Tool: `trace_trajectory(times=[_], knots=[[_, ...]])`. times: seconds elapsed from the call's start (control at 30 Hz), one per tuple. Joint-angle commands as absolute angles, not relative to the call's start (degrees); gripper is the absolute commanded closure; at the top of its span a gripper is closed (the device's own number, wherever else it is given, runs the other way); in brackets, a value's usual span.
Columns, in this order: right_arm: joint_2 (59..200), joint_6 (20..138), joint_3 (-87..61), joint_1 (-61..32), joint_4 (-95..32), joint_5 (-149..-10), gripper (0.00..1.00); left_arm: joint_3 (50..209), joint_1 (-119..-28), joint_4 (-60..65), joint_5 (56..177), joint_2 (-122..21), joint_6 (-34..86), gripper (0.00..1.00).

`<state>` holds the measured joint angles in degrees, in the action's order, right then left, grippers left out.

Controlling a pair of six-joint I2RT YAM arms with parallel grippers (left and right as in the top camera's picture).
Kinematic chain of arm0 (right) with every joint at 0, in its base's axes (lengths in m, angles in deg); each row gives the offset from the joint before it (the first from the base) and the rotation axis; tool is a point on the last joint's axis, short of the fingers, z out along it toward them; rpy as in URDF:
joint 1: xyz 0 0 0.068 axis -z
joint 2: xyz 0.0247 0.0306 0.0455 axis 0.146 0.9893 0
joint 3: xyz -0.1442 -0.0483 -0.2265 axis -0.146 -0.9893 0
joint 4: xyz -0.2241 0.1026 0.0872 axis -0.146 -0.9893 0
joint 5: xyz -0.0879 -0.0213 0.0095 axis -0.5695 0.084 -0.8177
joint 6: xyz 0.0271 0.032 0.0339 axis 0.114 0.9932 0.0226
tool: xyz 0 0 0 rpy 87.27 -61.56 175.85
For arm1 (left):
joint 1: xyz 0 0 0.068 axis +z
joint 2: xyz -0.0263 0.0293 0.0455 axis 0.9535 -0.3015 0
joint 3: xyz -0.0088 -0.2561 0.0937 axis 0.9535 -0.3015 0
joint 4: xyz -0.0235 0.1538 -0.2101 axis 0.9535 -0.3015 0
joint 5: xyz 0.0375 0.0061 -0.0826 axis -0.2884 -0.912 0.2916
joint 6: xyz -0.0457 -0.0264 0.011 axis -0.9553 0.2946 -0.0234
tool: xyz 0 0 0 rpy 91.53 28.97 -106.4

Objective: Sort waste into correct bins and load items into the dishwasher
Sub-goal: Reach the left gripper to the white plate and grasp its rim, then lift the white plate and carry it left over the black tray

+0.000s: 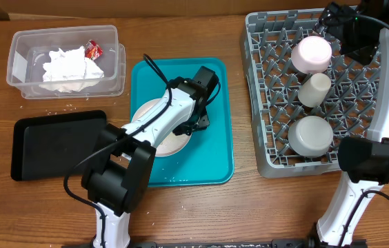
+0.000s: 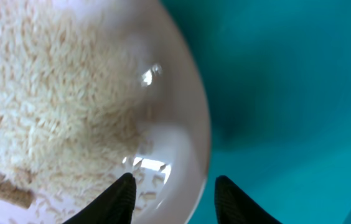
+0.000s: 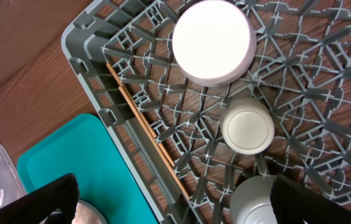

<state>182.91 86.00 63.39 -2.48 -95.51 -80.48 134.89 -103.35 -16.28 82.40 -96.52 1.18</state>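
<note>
On the teal tray [image 1: 216, 148], the left gripper's [image 2: 172, 193] fingers stand apart astride the rim of the plate [image 2: 185, 124], not yet clamped. Next, I'd guess: pinch, lift, tip out its rice [image 2: 38, 81]. Right of the tray, the right gripper [image 3: 172, 190] hangs open above the dish rack [image 3: 83, 38].

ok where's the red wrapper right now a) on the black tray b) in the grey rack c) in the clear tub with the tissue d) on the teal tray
c, the red wrapper lies inside the clear tub, right beside the crumpled tissue
</note>
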Motion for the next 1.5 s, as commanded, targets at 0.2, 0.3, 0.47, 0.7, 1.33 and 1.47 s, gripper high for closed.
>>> trace_trajectory(times=[0.2, 0.3, 0.47, 0.7, 1.33, 1.47], knots=[[181.5, 86.1, 64.2, -2.5, -95.4, -80.2, 0.0, 134.6, -106.3, -14.7, 77.2, -97.2, 0.7, 0.58], [181.5, 86.1, 64.2, -2.5, -95.4, -80.2, 0.0, 134.6, -106.7, -14.1, 77.1, -99.1, 0.7, 0.58], [181.5, 86.1, 64.2, -2.5, -95.4, -80.2, 0.0, 134.6, -106.7, -14.9, 77.0, -100.5, 0.7, 0.6], [181.5, 86.1, 64.2, -2.5, -95.4, -80.2, 0.0, 134.7, -106.6, -15.0, 76.3, -100.5, 0.8, 0.78], [181.5, 86.1, 64.2, -2.5, -95.4, -80.2, 0.0, 149.3, -106.7, -31.5, 68.4, -100.5, 0.9, 0.96], [181.5, 86.1, 64.2, -2.5, -95.4, -80.2, 0.0, 153.2, -106.1, -37.5, 65.1, -100.5, -1.7, 0.96]])
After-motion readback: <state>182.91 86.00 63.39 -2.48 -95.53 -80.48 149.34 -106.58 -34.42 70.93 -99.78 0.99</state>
